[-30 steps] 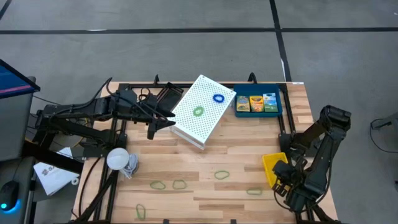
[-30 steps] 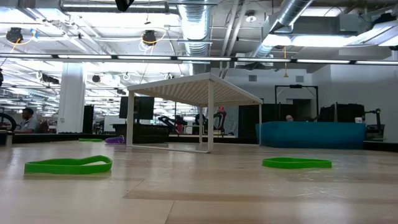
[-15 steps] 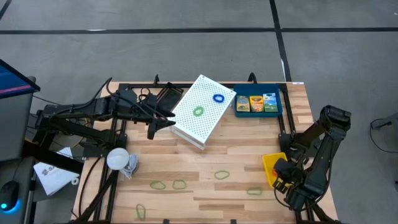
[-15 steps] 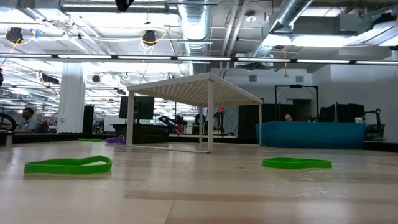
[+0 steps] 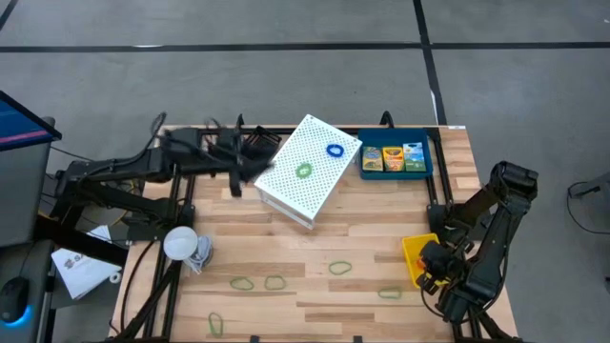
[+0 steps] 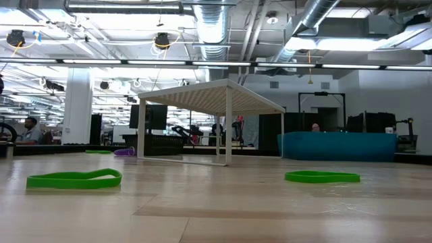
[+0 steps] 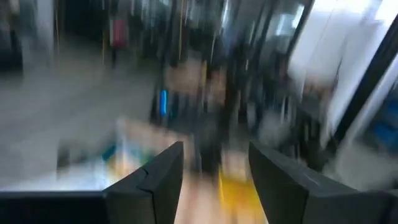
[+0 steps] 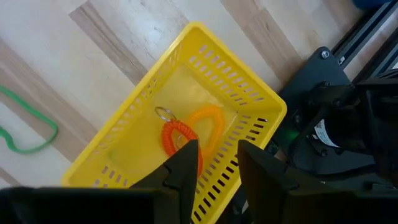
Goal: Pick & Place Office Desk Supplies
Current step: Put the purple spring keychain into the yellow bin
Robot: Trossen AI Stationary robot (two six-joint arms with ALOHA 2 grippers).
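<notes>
Orange coiled band (image 8: 186, 132) lies inside the yellow mesh tray (image 8: 249, 93), free of the right gripper (image 8: 214, 165), whose parted fingers hover just above it. Left gripper (image 7: 214, 171), released, hangs far from the tray.

Wooden slat table (image 5: 315, 252) and the items resting on it.

A white perforated stand (image 5: 307, 171) sits near the far centre; beside it, at the far right corner, a blue mesh tray (image 5: 396, 159). A yellow mesh tray (image 5: 419, 255) lies at the right edge. Green rubber-band loops lie flat on the near half: (image 5: 242, 283), (image 5: 274, 282), (image 5: 340, 268), (image 5: 389, 292), (image 5: 215, 323). A white round object (image 5: 181, 242) rests at the left edge.
</notes>
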